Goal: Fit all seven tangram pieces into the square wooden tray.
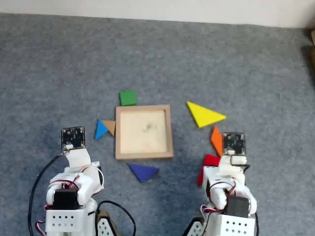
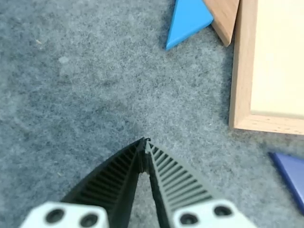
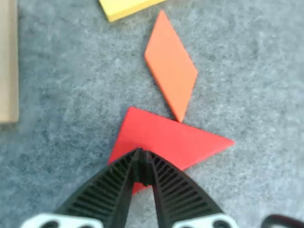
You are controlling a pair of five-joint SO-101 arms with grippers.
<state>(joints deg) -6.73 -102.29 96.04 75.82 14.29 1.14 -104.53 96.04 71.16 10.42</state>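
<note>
The left gripper (image 2: 145,141) was clenched on nothing, its tips over bare grey carpet (image 1: 59,73) near the tray's near-left corner. A light blue triangle (image 1: 101,129) lay against a tan wooden triangle (image 1: 109,127), which lay against the left rim of the square wooden tray (image 1: 143,107). A green square (image 1: 128,98) sat just beyond the tray's far-left corner. A dark blue triangle (image 1: 143,171) lay just off the near rim. All seven pieces were on the carpet outside the tray. To the right, a yellow triangle (image 1: 203,114) lay apart from the tray, with an orange parallelogram (image 1: 216,140) below it, one tip meeting a red triangle (image 1: 210,161). The right gripper (image 3: 141,153) was clenched, grasping nothing, its tips over the red triangle's near edge; contact could not be determined.
</note>
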